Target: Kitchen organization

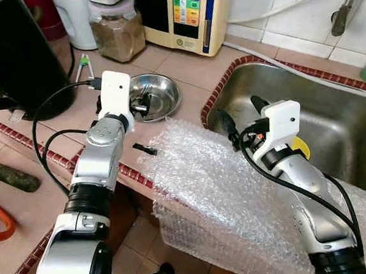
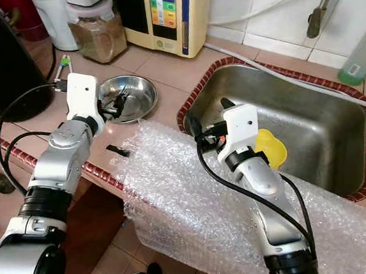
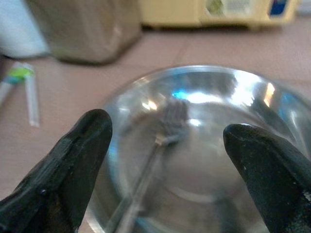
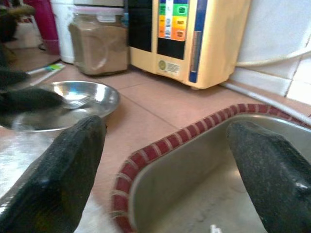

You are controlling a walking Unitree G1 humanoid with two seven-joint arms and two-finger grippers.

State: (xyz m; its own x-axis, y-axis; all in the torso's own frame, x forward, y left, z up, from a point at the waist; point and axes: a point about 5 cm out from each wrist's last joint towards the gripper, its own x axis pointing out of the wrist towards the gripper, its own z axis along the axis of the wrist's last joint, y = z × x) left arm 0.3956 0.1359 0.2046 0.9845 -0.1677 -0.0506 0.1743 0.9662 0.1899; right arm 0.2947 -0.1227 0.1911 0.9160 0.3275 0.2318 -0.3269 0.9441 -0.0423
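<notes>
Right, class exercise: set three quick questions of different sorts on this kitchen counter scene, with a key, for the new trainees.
1. True or false: the left end effector is shut on the fork.
2. What lies inside the steel bowl?
3. The bubble wrap lies: A) in the sink; B) over the counter edge beside the sink; C) under the jar.

Key
1. False: it is open, fingers apart over the bowl.
2. A fork.
3. B. The right end effector, also open, is at the sink's rim.
</notes>
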